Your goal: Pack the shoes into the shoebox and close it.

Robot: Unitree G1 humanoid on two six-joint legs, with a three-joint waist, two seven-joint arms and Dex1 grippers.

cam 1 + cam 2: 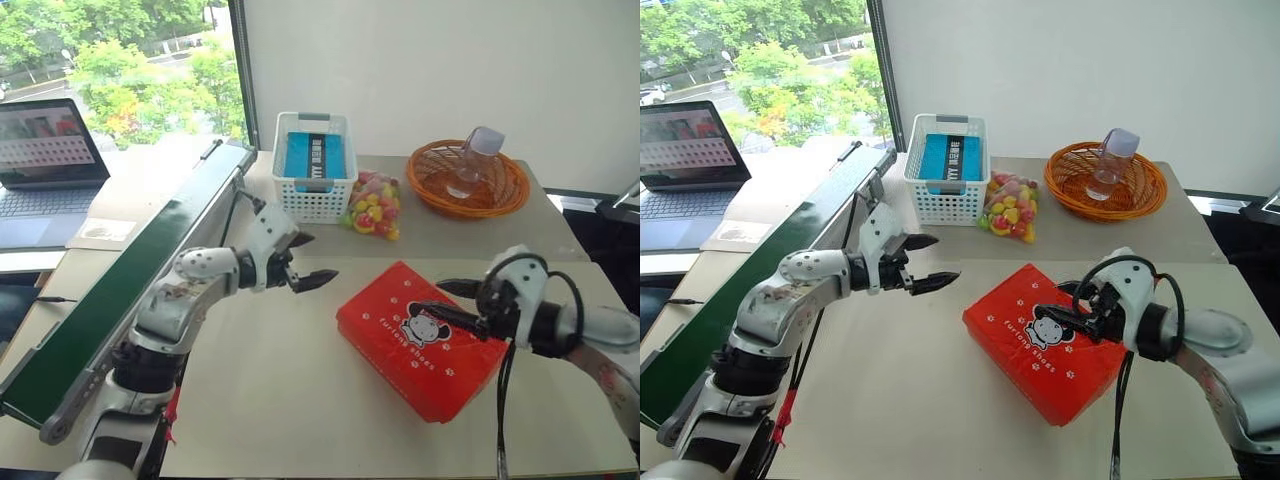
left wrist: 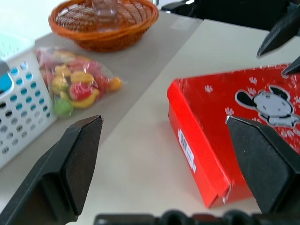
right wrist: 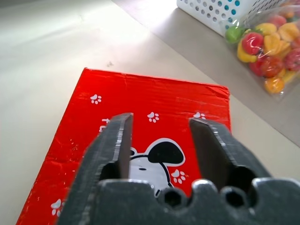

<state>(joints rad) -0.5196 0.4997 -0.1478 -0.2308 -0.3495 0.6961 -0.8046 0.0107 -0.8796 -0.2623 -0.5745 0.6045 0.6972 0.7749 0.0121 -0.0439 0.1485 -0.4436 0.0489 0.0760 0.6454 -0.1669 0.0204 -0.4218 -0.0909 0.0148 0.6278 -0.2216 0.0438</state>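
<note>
Shoebox [image 1: 424,338] lies flat on the table [image 1: 280,390], lid down and shut, mouse print up; shoes can't be seen, presumably inside, so the task looks as good as done. Right gripper [image 1: 447,300] hovers just over the lid's far-right part, fingers parted, nothing between them; in the right wrist view the lid's mouse shows in the gap between the two fingers, and whether the tips touch the cardboard can't be told. That low, over-the-lid pose fits a press-down on the lid or a release right after one. Left gripper [image 1: 310,262] is wide open and empty, raised above the table, well to the left of the box and pointing at it; from the left wrist view the box's red side wall with the barcode label sits ahead between its fingers, apart from both. Probably parked there to steady the box's left side if it slides, or just clearing out. Beyond the left gripper, towards the wall: white basket [image 1: 314,166] with a blue item in it, bag of coloured sweets [image 1: 373,204] just beside it. Beyond the right gripper: orange wicker bowl [image 1: 468,178] holding a clear bottle [image 1: 473,160]. None of these are near the box, so nothing blocks a final push. Risk: a lid corner springing up if not fully seated.
</note>
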